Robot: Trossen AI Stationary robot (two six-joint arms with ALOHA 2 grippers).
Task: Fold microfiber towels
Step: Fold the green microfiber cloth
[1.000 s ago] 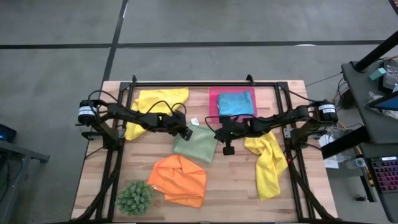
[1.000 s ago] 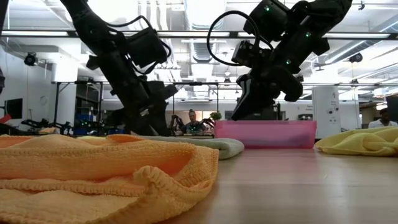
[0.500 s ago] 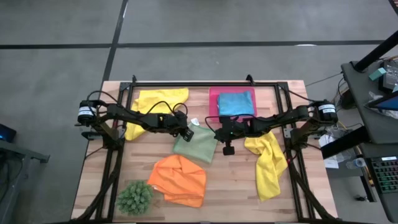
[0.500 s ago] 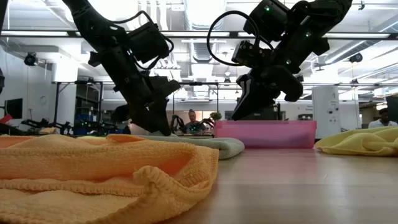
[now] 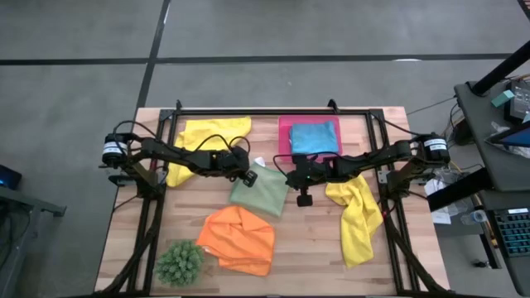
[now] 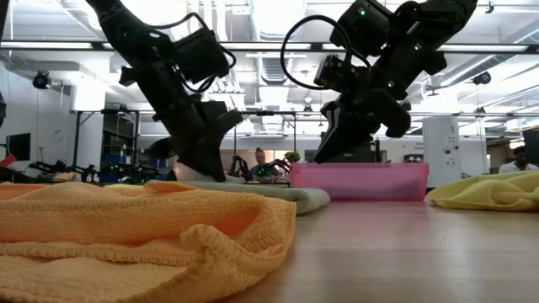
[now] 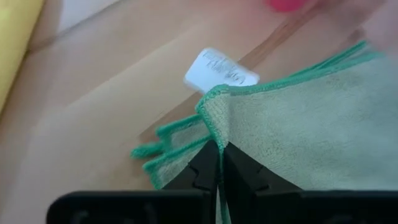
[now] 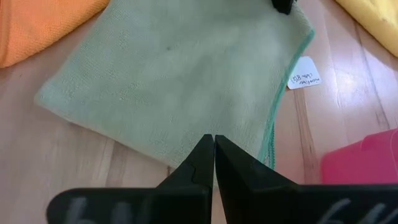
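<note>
The sage green towel [image 5: 261, 192] lies folded on the table's middle, with a white label [image 7: 221, 70] at its far-left corner. My left gripper [image 5: 248, 175] is shut on that corner [image 7: 219, 149]. My right gripper [image 5: 291, 180] is shut over the towel's right edge [image 8: 214, 142]. In the low view it stands above the table [image 6: 325, 156] and touches nothing. The turquoise towel [image 5: 315, 137] lies folded on the pink tray [image 5: 284, 124]. One yellow towel [image 5: 207, 139] lies at the far left and another [image 5: 358, 217] at the right. The orange towel [image 5: 238, 238] lies crumpled at the near middle. My left gripper pinches the green towel's hemmed far-left corner [image 7: 211, 118] between its two fingers. It has the top layer only, and the lower layers' edges [image 7: 165, 152] lie loose beside it. The fingers slant down from the table's left [image 6: 213, 172]. The corner is raised a little, and the rest of the towel lies on the table.
A spiky green plant ball [image 5: 180, 262] sits at the near left corner. The arms' black frame rails [image 5: 157, 207] run along both sides of the table. Bare wood [image 5: 306, 248] shows between the orange towel and the right yellow towel.
My left gripper has tipped more steeply at the green towel's far-left corner, and its wrist has risen a little. The towel's body has stayed where it was.
</note>
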